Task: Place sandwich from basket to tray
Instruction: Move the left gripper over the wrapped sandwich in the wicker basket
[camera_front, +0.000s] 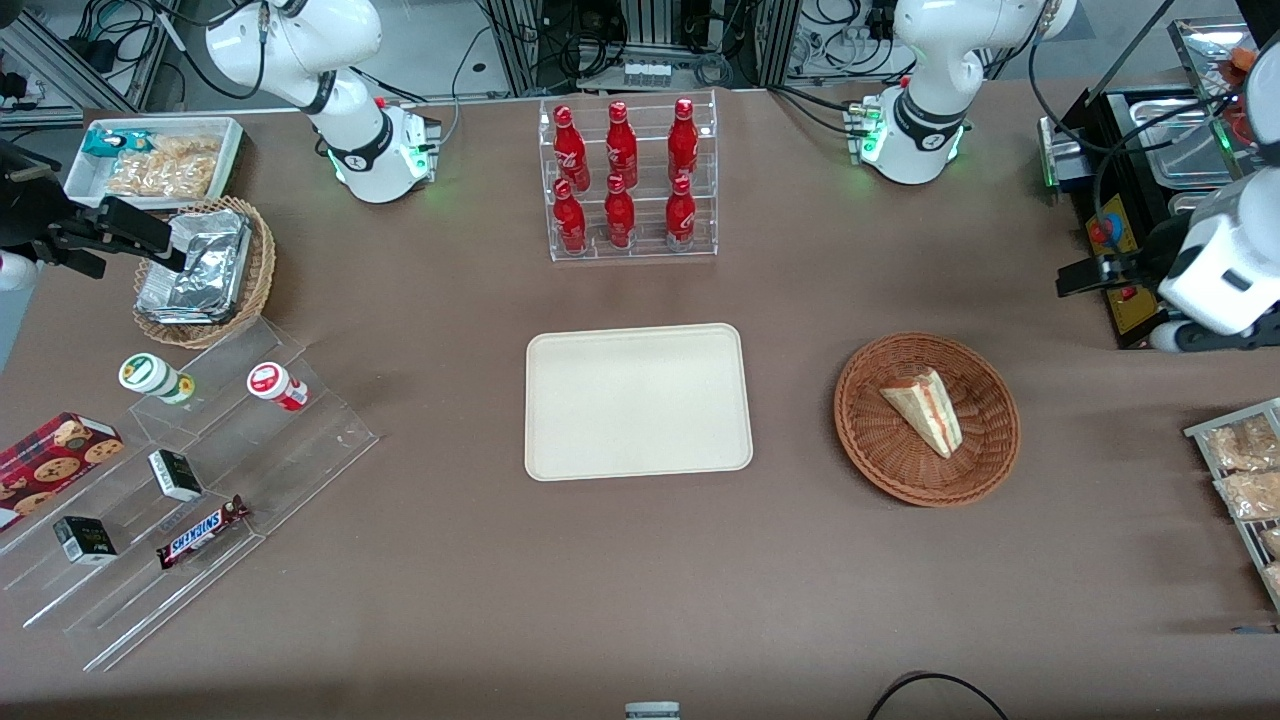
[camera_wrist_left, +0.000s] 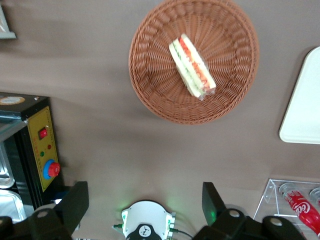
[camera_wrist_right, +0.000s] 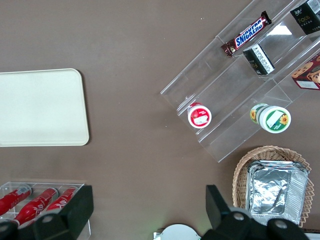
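I see claw (camera_wrist_left: 145, 212) spread open, empty, high above tabletop | sandwich (camera_wrist_left: 192, 66) in basket (camera_wrist_left: 150, 85) ahead of fingertips, long axis diagonal | tray (camera_front: 560, 440) bare.

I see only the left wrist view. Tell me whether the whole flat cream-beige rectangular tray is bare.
Observer: Front view shows the whole flat cream-beige rectangular tray bare.
Operator: Name what stands farther from the front camera than it.
Observer: A clear acrylic rack holding six red bottles.
Operator: Place the left gripper.
Observer: The open left gripper hangs beside the black control box, farther from the front camera than the round reddish-brown wicker basket.
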